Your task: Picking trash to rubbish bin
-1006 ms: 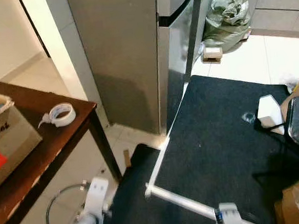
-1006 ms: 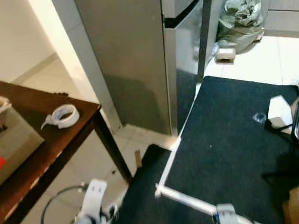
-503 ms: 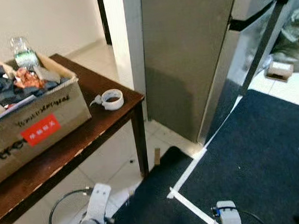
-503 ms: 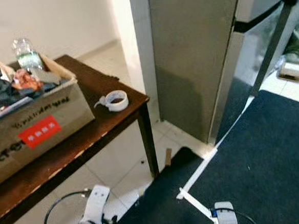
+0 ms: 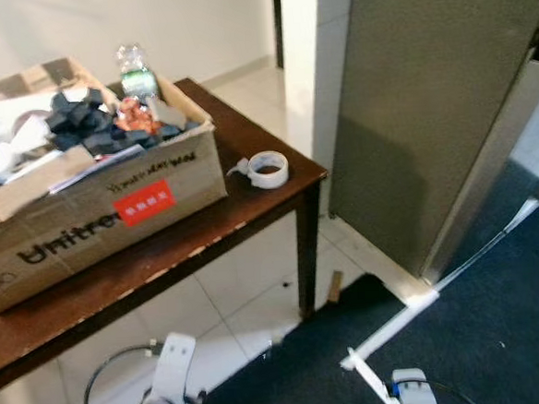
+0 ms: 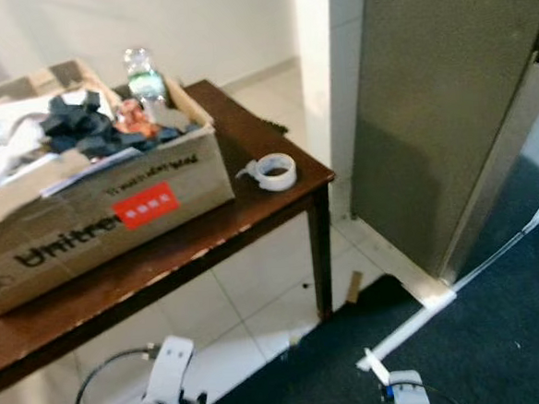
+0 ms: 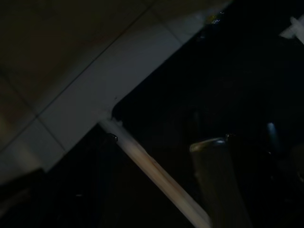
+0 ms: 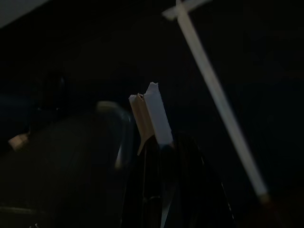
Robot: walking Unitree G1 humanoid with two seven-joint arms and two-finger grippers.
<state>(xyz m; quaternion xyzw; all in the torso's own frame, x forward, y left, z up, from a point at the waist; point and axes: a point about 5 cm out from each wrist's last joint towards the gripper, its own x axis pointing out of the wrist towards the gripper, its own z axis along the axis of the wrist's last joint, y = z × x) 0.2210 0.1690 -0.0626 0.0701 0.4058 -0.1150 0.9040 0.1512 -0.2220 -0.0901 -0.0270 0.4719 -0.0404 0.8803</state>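
Tiled floor, table w/ trash box. R gripper clamps paper scrap; L gripper's state can't tell. Step: carrying; next, find bin.

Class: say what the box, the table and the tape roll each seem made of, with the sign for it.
Box: brown cardboard, matt, with folded flaps and print. Table: dark wood, probably varnished, its edge chipped pale. Tape roll: likely whitish paper or plastic tape on a ring, loose end out.

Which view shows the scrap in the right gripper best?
Right wrist view: the pale paper scrap sticks up, pinched in the right gripper. The eye views catch the right arm's wrist at the bottom edge.
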